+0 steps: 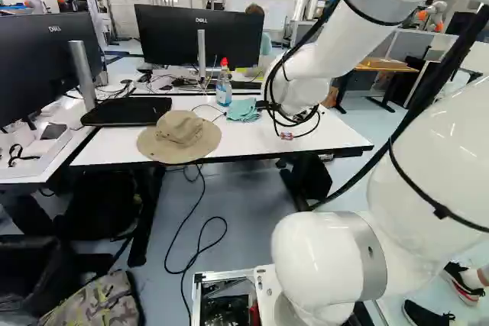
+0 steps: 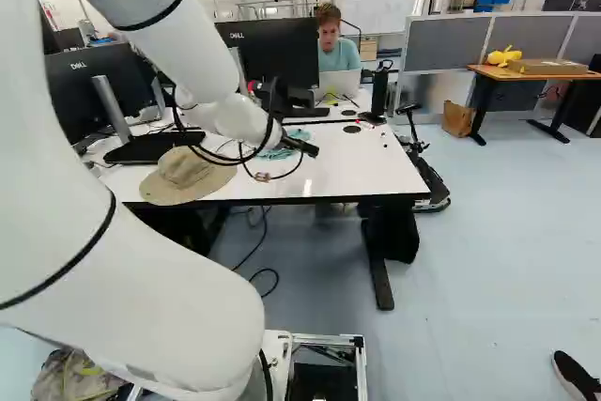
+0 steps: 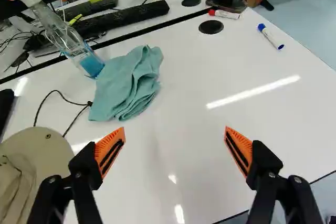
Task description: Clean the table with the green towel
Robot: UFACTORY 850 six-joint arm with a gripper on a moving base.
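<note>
Green cloth towel (image 3: 128, 85) lies crumpled on the long white worktop (image 2: 357, 171), ahead of the claw (image 2: 305, 146) and off toward one finger. Claw hangs above the worktop, two fingers wide apart, bare white top showing between the orange pads (image 3: 109, 151).

Left to right: big black monitor (image 1: 46, 66) on a silver stand, at the left of the left base view. Next, tan fabric bucket hat (image 1: 179, 135), near the front edge of the worktop; the wrist view has it beside one finger. Thin black cable (image 3: 39, 109) curves over the top between hat and towel. Second black monitor (image 1: 172, 36) stands behind. Clear spray bottle (image 1: 223, 88), red-and-white head, blue liquid, upright right by the towel; can't tell if they touch. Then the towel, white arm (image 1: 321, 62) reaching over from the right in that view.

Further right, off the towel: red-capped white marker (image 3: 224, 14) beside a round black grommet (image 3: 211, 27), black upright cylinder (image 2: 379, 91) behind them, blue-capped white marker (image 3: 271, 36) closer to the worktop's side edge.
</note>
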